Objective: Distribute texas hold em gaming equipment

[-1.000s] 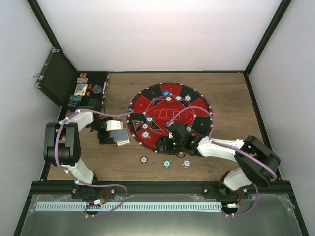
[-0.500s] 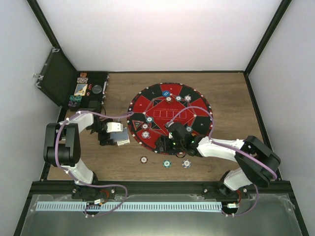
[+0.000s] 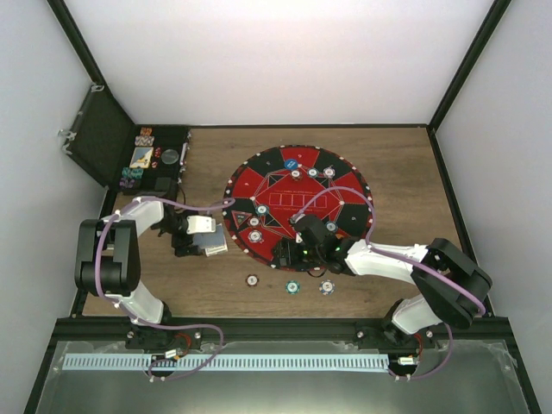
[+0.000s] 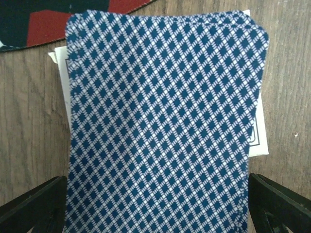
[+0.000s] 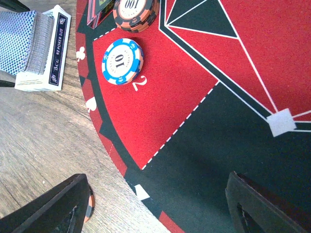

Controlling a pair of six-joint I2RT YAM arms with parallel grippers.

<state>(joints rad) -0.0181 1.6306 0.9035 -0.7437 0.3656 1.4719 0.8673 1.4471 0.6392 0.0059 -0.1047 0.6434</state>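
A deck of playing cards [image 4: 160, 111] with blue-and-white diamond backs lies on its white card box [image 4: 257, 136], left of the mat. My left gripper [image 4: 155, 194] is open, with a finger [image 4: 34, 206] on each side of the deck. My right gripper [image 5: 158, 204] is open and empty over the near-left rim of the round red-and-black mat [image 5: 160, 111]. A blue 10 chip [image 5: 122, 61] and an orange chip [image 5: 135, 12] sit on the mat ahead of it. Another orange chip [image 5: 90, 206] peeks out behind its left finger. From above, the deck [image 3: 214, 244] and right gripper [image 3: 289, 252] both show.
Three loose chips [image 3: 251, 280], [image 3: 292, 286], [image 3: 327, 286] lie on the wood near the front. More chips [image 3: 312, 172] and a blue button [image 3: 291, 162] sit along the mat's far side. An open black case [image 3: 159, 159] with spare chips stands at the back left.
Almost nothing: the left arm has shifted very slightly, and both grippers stay where they were.
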